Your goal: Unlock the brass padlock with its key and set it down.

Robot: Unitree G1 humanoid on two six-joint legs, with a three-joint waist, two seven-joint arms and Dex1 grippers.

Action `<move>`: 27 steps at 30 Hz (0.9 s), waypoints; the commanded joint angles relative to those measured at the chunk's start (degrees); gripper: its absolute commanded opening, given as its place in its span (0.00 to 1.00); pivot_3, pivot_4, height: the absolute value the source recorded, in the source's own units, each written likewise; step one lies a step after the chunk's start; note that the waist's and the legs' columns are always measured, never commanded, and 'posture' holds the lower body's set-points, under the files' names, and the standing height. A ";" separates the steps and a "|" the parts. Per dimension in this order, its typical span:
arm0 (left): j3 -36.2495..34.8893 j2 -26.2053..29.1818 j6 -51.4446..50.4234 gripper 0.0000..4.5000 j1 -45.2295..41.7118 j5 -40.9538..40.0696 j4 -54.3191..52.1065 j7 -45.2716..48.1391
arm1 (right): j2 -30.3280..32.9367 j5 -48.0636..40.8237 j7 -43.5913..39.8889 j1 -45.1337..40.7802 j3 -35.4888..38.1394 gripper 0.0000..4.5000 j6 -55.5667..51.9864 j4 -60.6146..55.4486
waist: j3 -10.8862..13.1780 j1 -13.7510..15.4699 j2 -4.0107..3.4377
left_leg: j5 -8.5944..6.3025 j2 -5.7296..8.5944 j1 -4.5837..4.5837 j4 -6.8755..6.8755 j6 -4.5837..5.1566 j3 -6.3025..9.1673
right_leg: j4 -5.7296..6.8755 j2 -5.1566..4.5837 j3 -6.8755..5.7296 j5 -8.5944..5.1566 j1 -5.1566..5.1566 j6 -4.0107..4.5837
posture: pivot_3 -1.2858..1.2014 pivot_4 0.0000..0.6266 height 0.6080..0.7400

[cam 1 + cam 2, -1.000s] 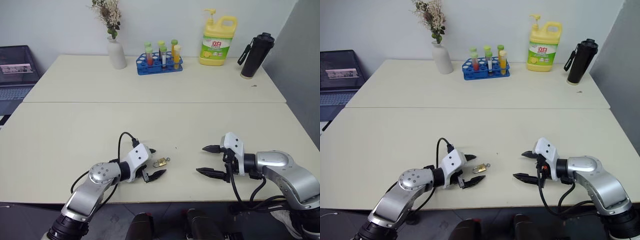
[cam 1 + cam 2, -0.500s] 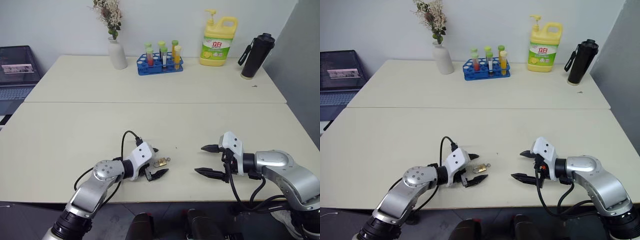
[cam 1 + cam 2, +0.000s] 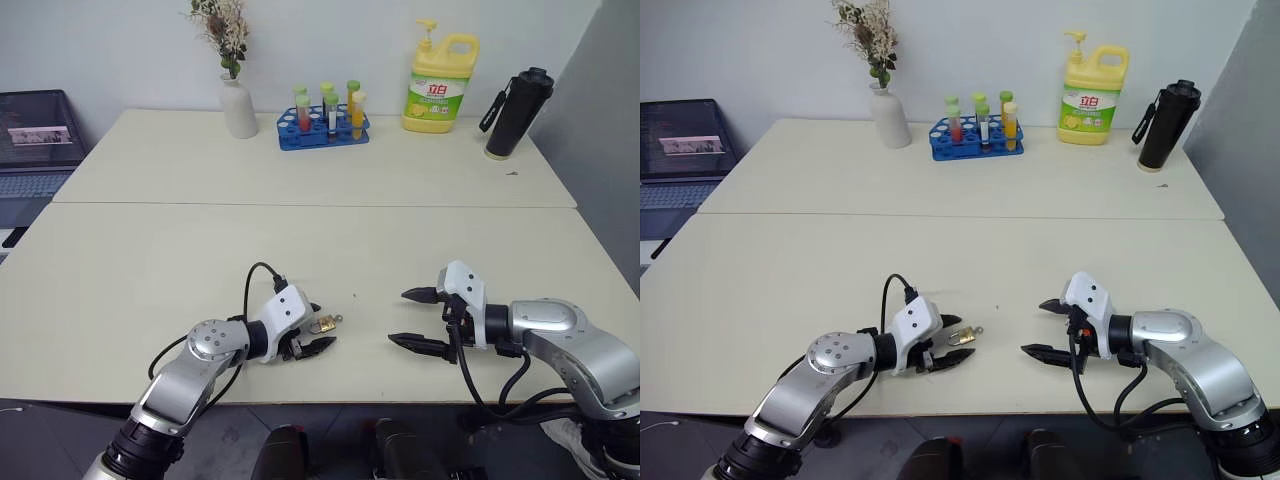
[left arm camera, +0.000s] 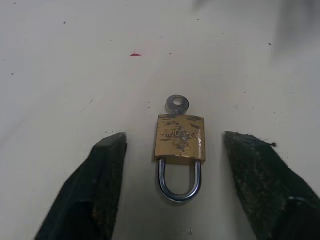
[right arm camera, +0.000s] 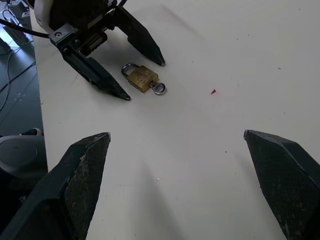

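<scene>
Straddling the brass padlock (image 4: 180, 139) | left pincer (image 4: 175, 150) low, narrowed, not touching | right pincer (image 3: 412, 320) wide, apart

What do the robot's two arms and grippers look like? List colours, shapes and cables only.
Both arms are silver-grey metal with rounded joint housings and dark bands. Each ends in a white wrist block bearing a gripper: the left gripper and the right gripper each have two black, tapered, pointed fingers. A black cable loops above the left wrist; black cables hang below the right forearm.

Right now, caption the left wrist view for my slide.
Left gripper open around the padlock lying flat on the table, key in its base.
</scene>
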State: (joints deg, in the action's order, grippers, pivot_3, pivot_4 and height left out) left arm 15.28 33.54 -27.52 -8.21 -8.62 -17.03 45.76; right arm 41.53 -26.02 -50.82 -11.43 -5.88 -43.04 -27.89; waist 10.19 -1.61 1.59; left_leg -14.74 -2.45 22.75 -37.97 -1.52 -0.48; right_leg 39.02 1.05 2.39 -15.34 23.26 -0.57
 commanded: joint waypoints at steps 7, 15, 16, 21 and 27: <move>2.42 0.86 -0.50 0.21 -0.28 2.24 2.82 0.38 | 0.44 -0.99 -0.07 -0.57 0.64 1.00 0.63 -2.56 | -0.04 0.00 -0.01 | 0.00 0.00 -0.04 0.00 0.00 0.01 | 0.00 0.00 0.00 0.00 -0.03 0.00 | 0.52 0.24 1.00; 0.55 2.27 10.20 0.21 -0.56 0.35 0.93 5.58 | 0.16 -0.89 -1.05 1.80 1.73 1.00 5.65 -2.76 | -0.03 -0.01 -0.01 | 0.00 -0.02 -0.04 0.01 0.00 0.01 | -0.01 0.00 0.00 0.00 -0.03 0.00 | 0.52 0.24 1.00; 0.23 2.60 14.14 0.21 -1.00 0.13 0.79 7.15 | 0.12 -1.08 -0.82 2.35 2.47 1.00 6.23 -2.45 | -0.01 -0.02 -0.01 | 0.00 -0.03 -0.02 0.01 0.00 0.00 | -0.02 0.00 -0.01 -0.01 -0.02 0.01 | 0.52 0.24 1.00; 0.11 2.67 32.36 0.21 -6.96 4.29 4.72 9.39 | 0.30 -2.01 0.02 3.98 7.15 1.00 9.01 -1.15 | -0.01 0.38 0.00 | 0.00 0.03 0.06 -0.01 0.00 0.00 | -0.02 -0.02 -0.02 0.00 0.03 0.00 | 0.52 0.24 1.00; 1.20 2.30 52.36 0.21 -13.03 10.34 12.41 8.41 | 0.17 -4.49 -0.97 4.24 8.10 1.00 8.29 -2.26 | 0.00 0.09 0.00 | 0.00 0.02 0.05 0.01 0.00 -0.05 | -0.05 -0.01 0.04 0.01 0.02 -0.02 | 0.52 0.24 1.00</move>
State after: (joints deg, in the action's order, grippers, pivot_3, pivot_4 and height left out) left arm 16.21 35.71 18.04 -19.68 -0.13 -5.70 54.54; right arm 41.66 -28.55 -51.22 -7.10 0.70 -35.09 -28.42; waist 10.19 -1.51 1.59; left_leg -14.73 -2.45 22.81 -37.96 -1.52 -0.53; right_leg 38.97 1.04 2.43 -15.33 23.29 -0.59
